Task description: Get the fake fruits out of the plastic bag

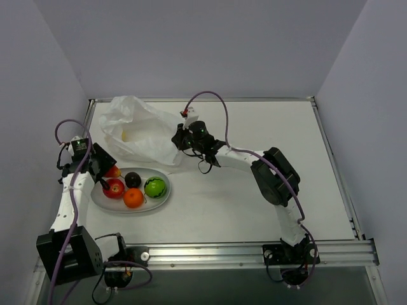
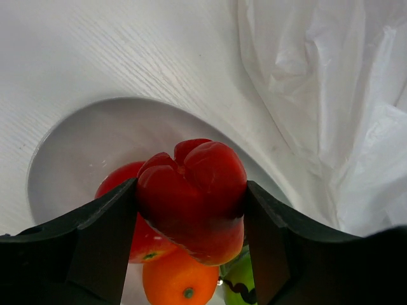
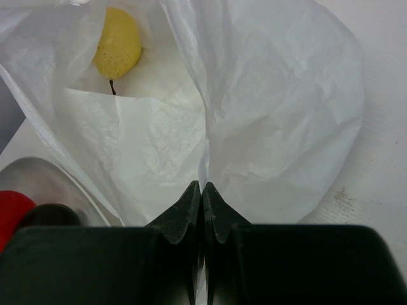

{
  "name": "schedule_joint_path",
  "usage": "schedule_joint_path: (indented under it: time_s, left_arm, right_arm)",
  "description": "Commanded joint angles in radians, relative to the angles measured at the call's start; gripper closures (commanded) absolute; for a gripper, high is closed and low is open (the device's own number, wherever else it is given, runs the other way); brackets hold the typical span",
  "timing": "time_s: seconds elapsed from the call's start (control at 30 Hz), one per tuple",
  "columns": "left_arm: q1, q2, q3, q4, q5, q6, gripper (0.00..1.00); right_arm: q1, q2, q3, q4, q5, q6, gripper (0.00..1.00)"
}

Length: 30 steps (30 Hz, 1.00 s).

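My left gripper (image 1: 107,175) is shut on a glossy red lobed fruit (image 2: 191,197) and holds it just above the left end of the white oval plate (image 1: 162,199). On the plate lie a red apple (image 1: 114,188), an orange (image 1: 133,198), a dark purple-black fruit (image 1: 133,179) and a bright green fruit (image 1: 154,186). The plastic bag (image 1: 137,130) lies crumpled behind the plate. My right gripper (image 3: 203,190) is shut on a fold of the bag's near edge (image 3: 267,114). A yellow pear (image 3: 117,47) lies inside the bag.
The plate's rim (image 3: 38,178) sits close to the bag's front edge. A purple cable (image 1: 210,95) arcs over the right arm. Raised table rails run along the back, right and front edges.
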State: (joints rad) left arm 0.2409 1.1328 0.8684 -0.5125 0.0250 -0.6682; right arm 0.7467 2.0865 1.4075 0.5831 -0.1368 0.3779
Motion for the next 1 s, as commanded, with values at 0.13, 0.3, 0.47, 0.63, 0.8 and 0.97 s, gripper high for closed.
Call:
schedule_joint_path:
  time_s: [0.13,0.3,0.47,0.63,0.8,0.97]
  left_arm:
    - [0.003,0.165,0.075,0.127,-0.063,-0.027,0.73]
    - [0.003,0.209,0.075,0.101,-0.103,-0.008,0.60]
    - [0.001,0.168,0.084,0.025,-0.115,0.019,0.25]
    - [-0.012,0.033,0.155,-0.035,-0.120,0.068,0.10]
    - [-0.132,0.007,0.253,-0.090,-0.195,0.094,0.12]
    - [-0.158,0.220,0.451,-0.048,-0.188,0.172,0.01]
  right_arm:
    - [-0.003,-0.062,-0.002,0.052,-0.017,0.012,1.00]
    - [-0.003,-0.062,-0.002,0.054,-0.014,0.010,1.00]
    - [-0.001,-0.059,-0.001,0.057,-0.011,0.012,1.00]
    - [0.002,-0.059,-0.002,0.057,-0.009,0.012,1.00]
    - [0.000,-0.071,-0.008,0.057,0.000,0.007,1.00]
    - [0.000,-0.085,-0.012,0.050,-0.001,0.004,1.00]
